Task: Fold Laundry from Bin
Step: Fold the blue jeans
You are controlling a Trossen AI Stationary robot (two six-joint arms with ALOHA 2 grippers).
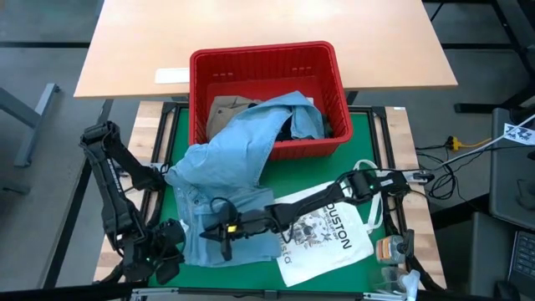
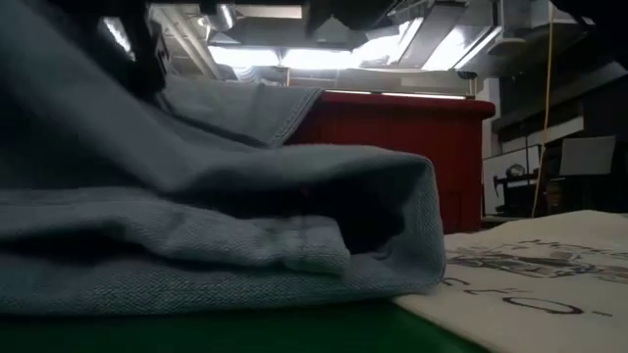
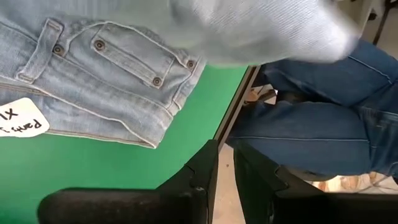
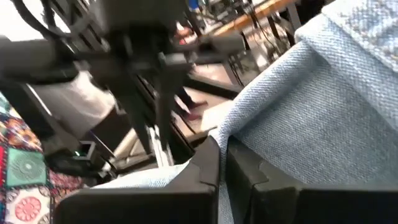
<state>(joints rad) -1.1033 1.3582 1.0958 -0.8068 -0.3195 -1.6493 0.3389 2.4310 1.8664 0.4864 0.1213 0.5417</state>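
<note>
The left tool, narrowly parted and empty, waited at the counter's near left corner. The right tool, pinched shut on the light blue denim, sat just beside the white tote bag. Risk: denim trailing from the red bin could snag its rim or drag 1 of the garments inside. Open counter remained near the front edge and beside the red bin.

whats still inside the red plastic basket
The red slotted plastic basket holds a khaki-tan garment, something dark, and the light blue denim garment spilling over its front rim. Anything beneath is covered.
</note>
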